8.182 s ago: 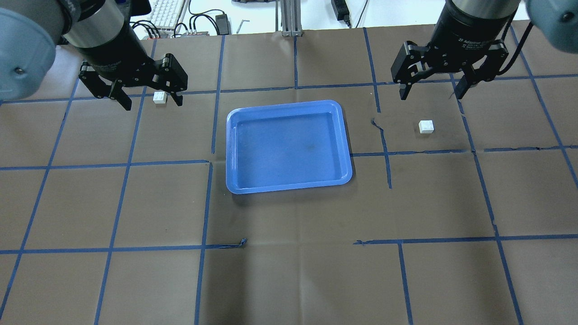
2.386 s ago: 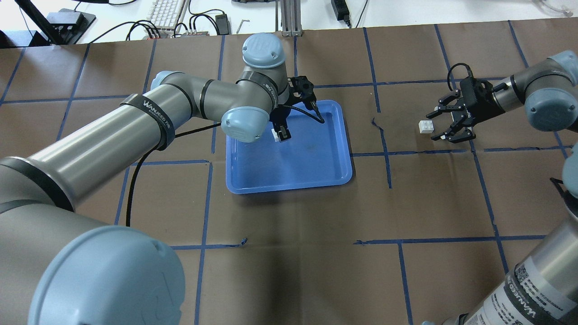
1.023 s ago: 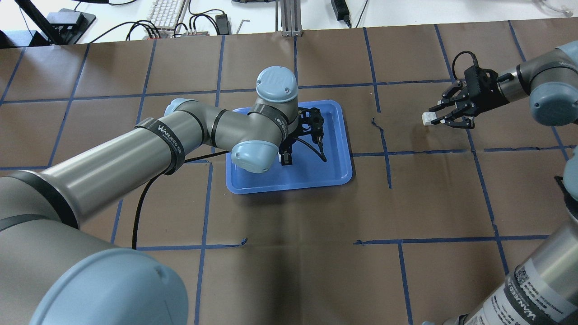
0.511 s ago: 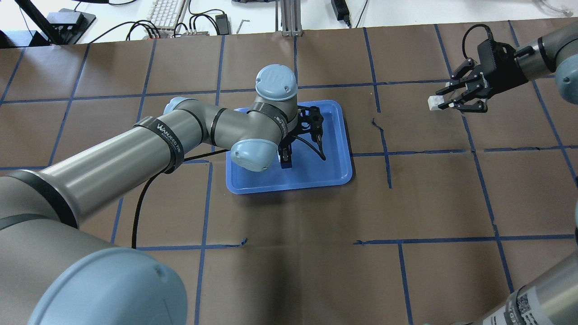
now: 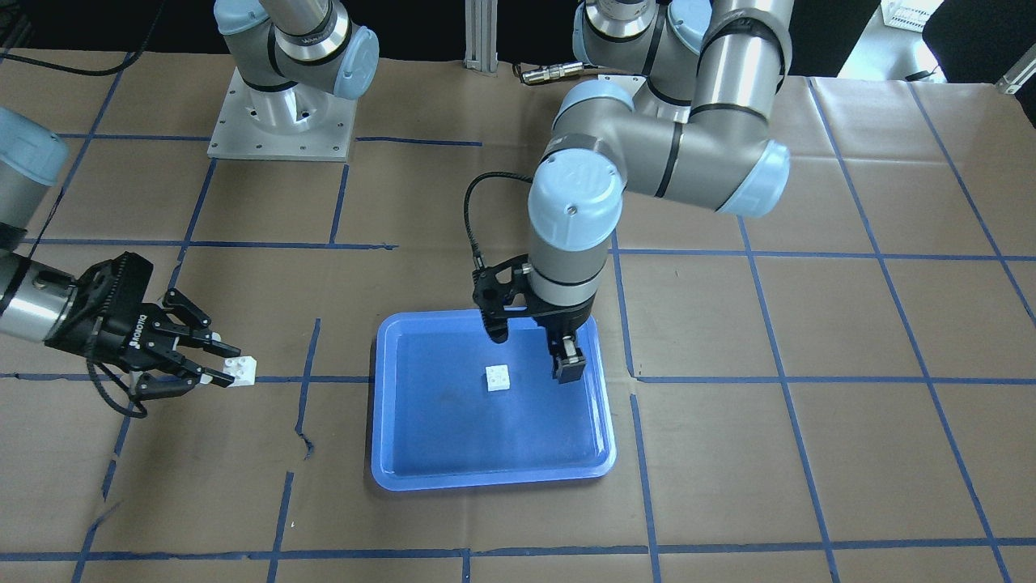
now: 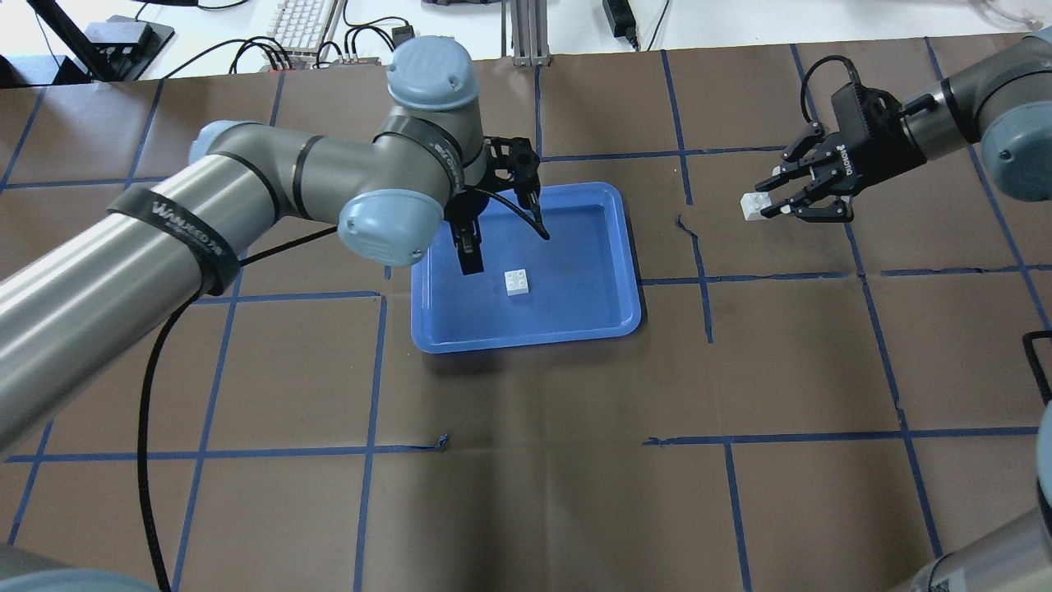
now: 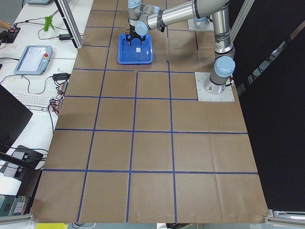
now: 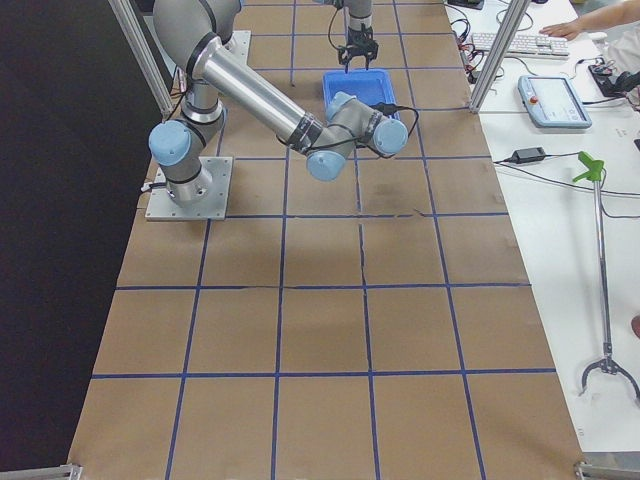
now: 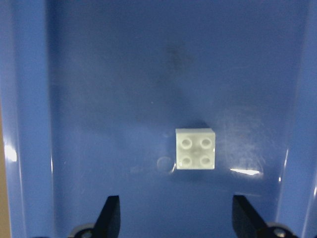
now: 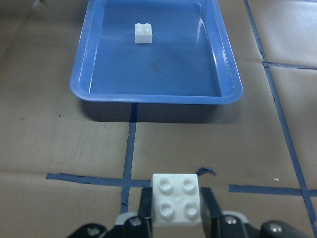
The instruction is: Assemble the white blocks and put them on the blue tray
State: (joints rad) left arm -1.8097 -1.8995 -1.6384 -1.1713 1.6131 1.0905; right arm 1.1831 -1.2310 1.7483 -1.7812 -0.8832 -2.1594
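The blue tray [image 6: 526, 339] lies at the table's middle. One white block [image 6: 517, 282] rests studs up on its floor, also in the front view [image 5: 498, 378] and the left wrist view [image 9: 195, 148]. My left gripper [image 6: 503, 242] is open and empty, hanging above the tray just behind the block [image 5: 530, 352]. My right gripper [image 6: 771, 201] is shut on the second white block [image 6: 751, 205], held studs up above the table right of the tray. The right wrist view shows this block [image 10: 176, 199] between the fingers, with the tray [image 10: 158, 97] ahead.
The table is brown paper with a blue tape grid. A keyboard [image 6: 300, 23] and cables lie beyond its far edge. The right arm's base plate [image 5: 279, 121] sits at the robot side. My left arm [image 6: 246, 197] stretches over the table's left half.
My left gripper has let go of its block, left it on the tray and risen back toward the tray's far left. My right gripper has carried its block left toward the tray.
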